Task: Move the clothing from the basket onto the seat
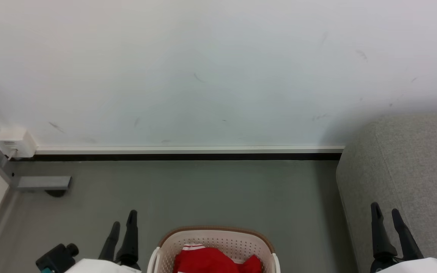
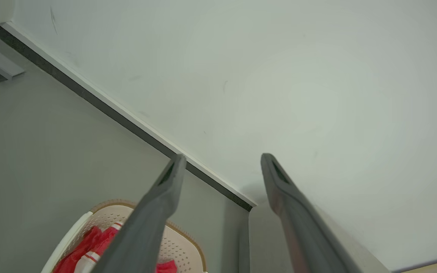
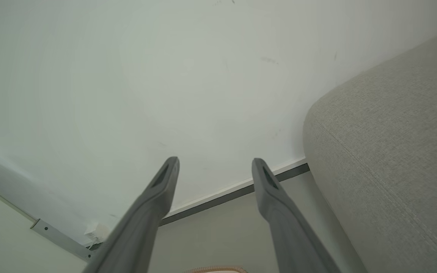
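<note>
Red fabric w/ white striped trim, the clothing (image 1: 211,261), lies bunched inside the basket (image 1: 241,242). The basket stands on the grey floor (image 1: 203,189) at the bottom centre of the head view. Its brown rim faces the white wall (image 1: 203,76), and its near part is cut off by the frame edge. In the left wrist view a striped cuff shows by the basket's far wall.

The seat (image 1: 412,170) – light grey, textured weave, rounded corner – fills the lower right of the head view. Its back end is against the wall, and a strip of bare floor lies btwn it and the basket.

L gripper (image 1: 124,219) is at the lower left, just beside the basket and apart from it, fingers pointing up the view over the floor. Its wrist view shows both fingers (image 2: 154,216) spread wide w/ wall, skirting, floor and parts of the basket and seat in the gap, so it is parted and grips nothing.

R gripper (image 1: 385,209) is at the lower right, in front of the seat's side. Its fingers (image 3: 146,212) stand equally wide apart, w/ wall and floor btwn them, so it too is parted and empty. The seat's corner is close on one side in that view.

Along the wall's foot runs a white skirting board (image 1: 188,149) w/ a dark line below. At the far left a small white box (image 1: 15,142) is fixed to the wall, and a grey bracket (image 1: 44,182) sits low beside it.
</note>
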Robot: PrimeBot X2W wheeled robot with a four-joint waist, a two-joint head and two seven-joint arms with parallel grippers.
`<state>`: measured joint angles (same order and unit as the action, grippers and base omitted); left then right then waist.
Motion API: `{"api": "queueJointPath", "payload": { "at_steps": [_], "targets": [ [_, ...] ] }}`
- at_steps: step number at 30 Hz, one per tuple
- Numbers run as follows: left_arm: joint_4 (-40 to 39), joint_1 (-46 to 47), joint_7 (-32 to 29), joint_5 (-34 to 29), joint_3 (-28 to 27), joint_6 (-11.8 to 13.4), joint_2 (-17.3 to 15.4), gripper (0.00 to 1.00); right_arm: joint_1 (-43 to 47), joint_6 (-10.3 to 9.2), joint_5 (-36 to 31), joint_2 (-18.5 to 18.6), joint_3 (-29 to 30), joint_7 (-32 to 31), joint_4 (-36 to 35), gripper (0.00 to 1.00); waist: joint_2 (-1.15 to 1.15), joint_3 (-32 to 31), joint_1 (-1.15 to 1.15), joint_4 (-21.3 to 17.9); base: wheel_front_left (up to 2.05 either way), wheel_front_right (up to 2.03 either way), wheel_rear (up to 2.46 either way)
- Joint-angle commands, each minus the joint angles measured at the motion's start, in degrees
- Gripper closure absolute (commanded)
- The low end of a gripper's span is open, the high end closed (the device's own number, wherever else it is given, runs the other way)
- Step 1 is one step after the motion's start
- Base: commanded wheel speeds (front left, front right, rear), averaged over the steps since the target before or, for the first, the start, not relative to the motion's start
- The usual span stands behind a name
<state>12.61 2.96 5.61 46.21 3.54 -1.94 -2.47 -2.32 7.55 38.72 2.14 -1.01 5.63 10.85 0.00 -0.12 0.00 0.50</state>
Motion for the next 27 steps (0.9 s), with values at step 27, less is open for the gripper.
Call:
{"api": "queueJointPath", "payload": {
  "at_steps": [27],
  "targets": [
    [-2.29, -1.28, 4.53, -21.35, 0.31, 1.68, -0.49, 0.00, 0.16, -0.07, -18.45, 0.84, -1.59, 4.46, 1.35, 0.00, 0.00, -0.29, 0.00, 0.21, 0.00, 0.00, 0.00]
  ]
}}
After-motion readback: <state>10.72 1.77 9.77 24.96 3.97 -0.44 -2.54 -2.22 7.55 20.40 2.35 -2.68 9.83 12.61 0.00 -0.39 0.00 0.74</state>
